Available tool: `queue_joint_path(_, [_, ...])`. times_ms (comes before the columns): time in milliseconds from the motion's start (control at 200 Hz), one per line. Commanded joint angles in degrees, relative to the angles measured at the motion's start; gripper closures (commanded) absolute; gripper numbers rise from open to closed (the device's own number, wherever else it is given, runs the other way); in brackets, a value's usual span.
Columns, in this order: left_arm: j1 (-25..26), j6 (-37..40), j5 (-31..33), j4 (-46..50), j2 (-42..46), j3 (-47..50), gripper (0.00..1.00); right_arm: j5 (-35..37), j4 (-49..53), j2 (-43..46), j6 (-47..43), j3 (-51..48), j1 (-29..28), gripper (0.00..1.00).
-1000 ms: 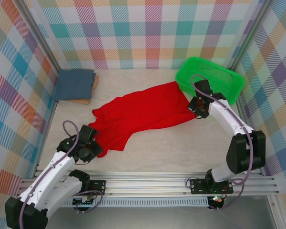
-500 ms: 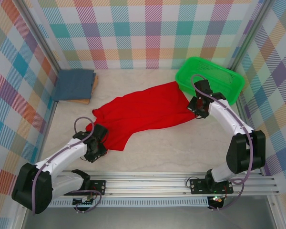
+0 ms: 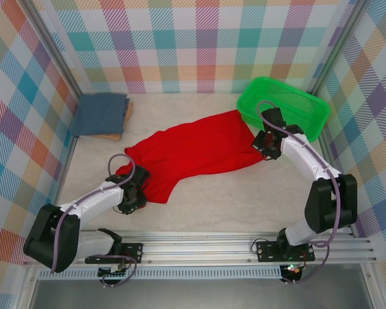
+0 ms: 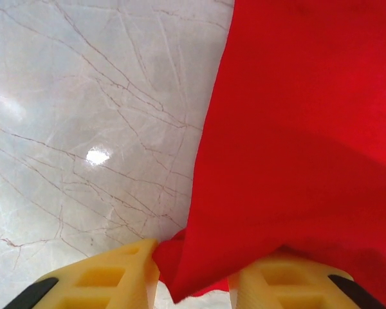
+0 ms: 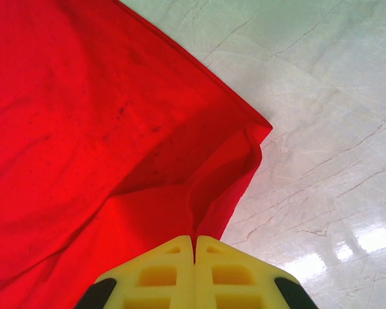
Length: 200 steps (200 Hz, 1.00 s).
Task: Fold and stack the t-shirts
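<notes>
Red t-shirt (image 3: 193,151) sprawls across mid-tabletop, limp, light, drapey, so I take corners: my right claw (image 5: 194,241) pinches its far-right corner, my left claw (image 4: 199,257) sits half-spread around the near-left hem.

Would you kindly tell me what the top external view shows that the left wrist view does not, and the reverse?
The top view adds the green basket, the folded blue shirt at the far left, and the right claw at the right corner of the red shirt, beside the basket. The left wrist view adds close detail: the left claw has its yellow fingers apart, with the shirt's hem bunched between them. Both share the red shirt, the marbled table and the left claw.
</notes>
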State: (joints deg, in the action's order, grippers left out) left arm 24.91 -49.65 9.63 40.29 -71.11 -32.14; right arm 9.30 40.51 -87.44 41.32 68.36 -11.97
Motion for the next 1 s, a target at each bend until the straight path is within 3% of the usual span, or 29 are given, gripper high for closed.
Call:
queue_joint_path(0, [0.49,1.39,1.28,0.31,-3.59,0.14,0.66,-0.59,0.07,-0.72,0.59,1.38,-0.25,1.0])
queue_joint_path(120, [0.49,1.45,1.45,-0.46,-7.29,-1.83,0.74,-0.6,0.18,-0.8,0.52,1.6,-0.25,1.0])
queue_joint_path(300, [0.49,1.34,0.09,-3.53,-7.57,-3.5,1.0,-0.44,0.64,-0.23,0.14,1.86,-0.29,1.0])
queue_joint_path(465, [0.41,0.96,2.31,3.12,-0.84,-11.84,1.0,-0.61,1.06,2.01,-0.67,2.66,-0.25,1.0])
queue_joint_path(610, [-0.38,3.58,6.01,8.91,1.37,-29.12,1.0,-0.8,1.17,4.56,-2.08,7.52,-0.25,1.0])
queue_joint_path(870, [-7.3,12.06,7.21,9.09,-6.43,-68.17,1.0,-0.52,-2.09,5.85,-6.34,27.25,-0.26,1.0])
queue_joint_path(995, [-8.29,16.76,9.91,8.36,-8.6,-83.97,1.0,-1.33,-4.52,7.67,-7.08,34.31,-0.25,1.0])
